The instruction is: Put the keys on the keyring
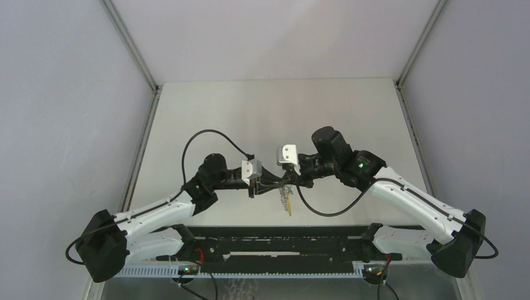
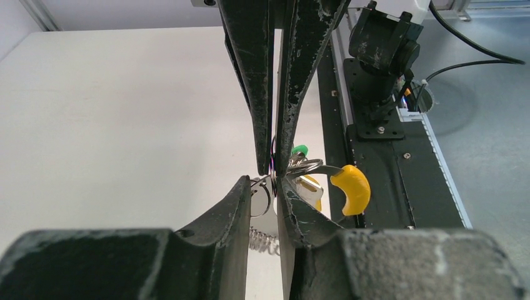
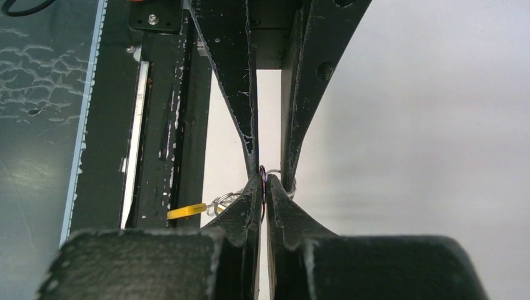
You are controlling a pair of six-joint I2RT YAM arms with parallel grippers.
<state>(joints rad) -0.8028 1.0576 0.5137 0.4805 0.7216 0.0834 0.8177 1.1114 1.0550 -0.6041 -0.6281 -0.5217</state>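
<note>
Jaws meet, pinching the keyring [image 2: 264,240]; left wrist and top external show green key [image 2: 300,150]

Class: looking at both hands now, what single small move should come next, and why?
Probably hold the ring steady in the right hand and let the left hand turn it slightly: only the right hand is shut on it, with the yellow key and green key dangling beside it.

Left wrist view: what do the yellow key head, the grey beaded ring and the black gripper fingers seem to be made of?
The yellow curved key head looks like smooth, glossy plastic, by its even colour and soft highlight. The grey beaded keyring looks like bare metal, with bright glints. The black left gripper fingers are probably matte plastic, with whitish scuffs along the edges.
</note>
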